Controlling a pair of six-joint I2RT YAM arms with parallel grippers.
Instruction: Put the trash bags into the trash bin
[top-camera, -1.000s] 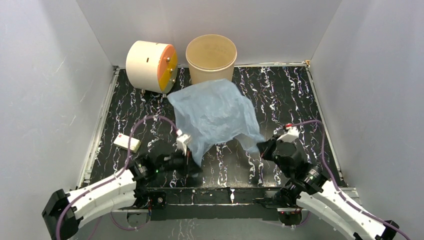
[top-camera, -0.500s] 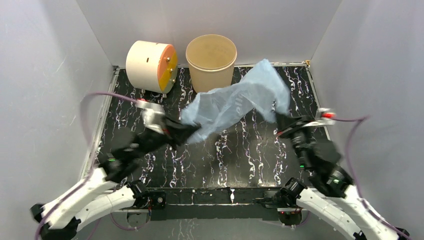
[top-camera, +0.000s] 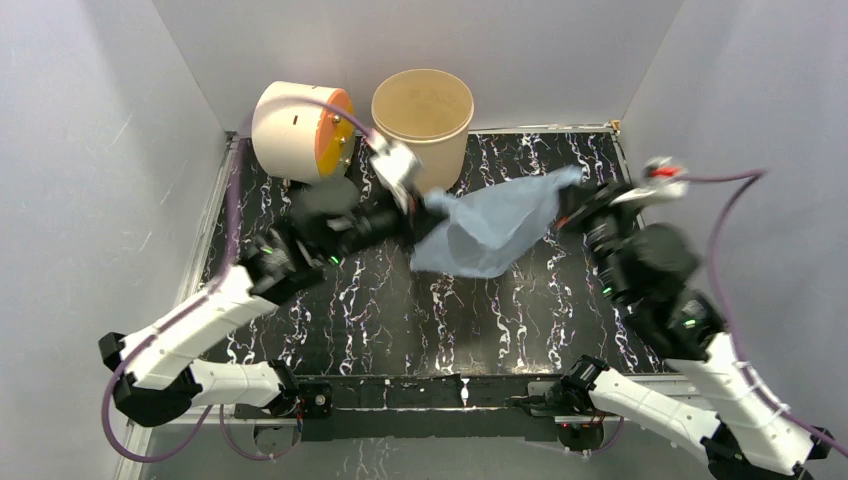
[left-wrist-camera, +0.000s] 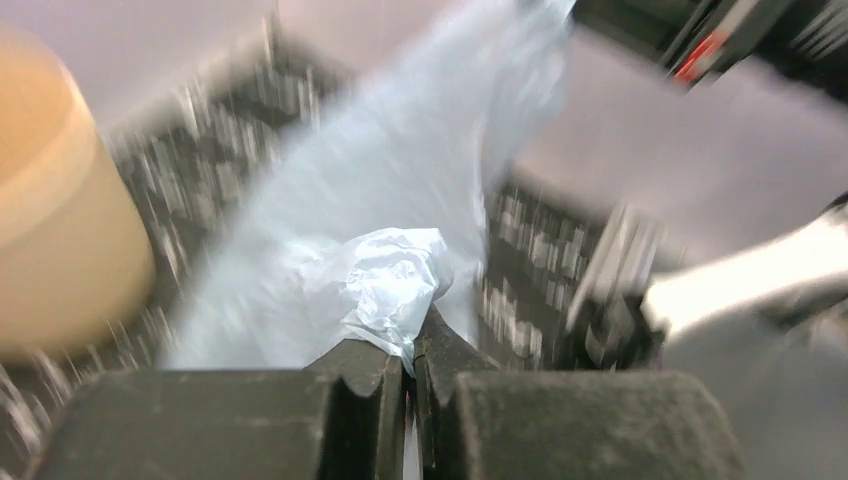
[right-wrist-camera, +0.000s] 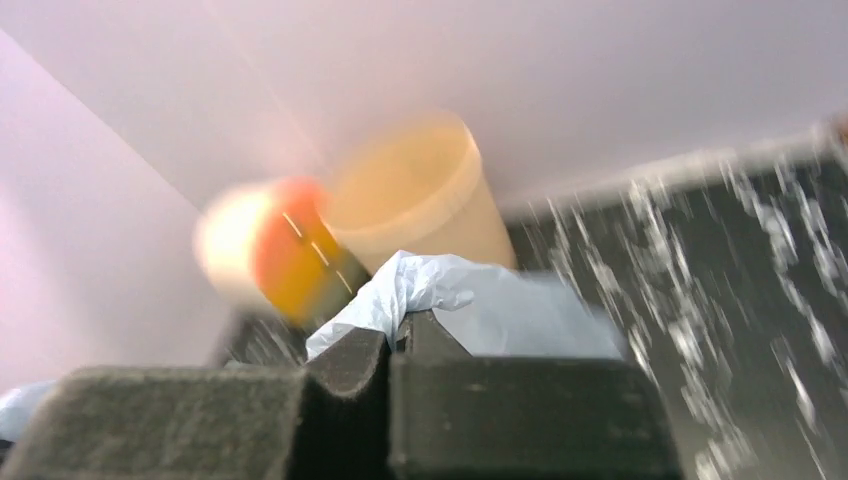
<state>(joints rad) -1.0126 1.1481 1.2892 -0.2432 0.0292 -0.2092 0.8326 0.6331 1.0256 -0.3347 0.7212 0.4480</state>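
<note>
Black, white-veined table (top-camera: 400, 310) is lying between plain grey walls. At far left, a cream drum with an orange face (top-camera: 300, 128) is resting on its side. Beside it, the left claw (left-wrist-camera: 408, 345) is pinching shut on one bunched edge of the thin pale blue plastic trash bag (top-camera: 495, 220). The round tan-beige trash bin (top-camera: 423, 118) is standing upright at the back. The bag is hanging stretched above the table, just in front of the bin and outside it. The right claw (right-wrist-camera: 395, 340) is clamping the opposite edge.

We find no readable text, label, brand, number or sign anywhere; wrist views blurred, overhead view too coarse for any lettering.
</note>
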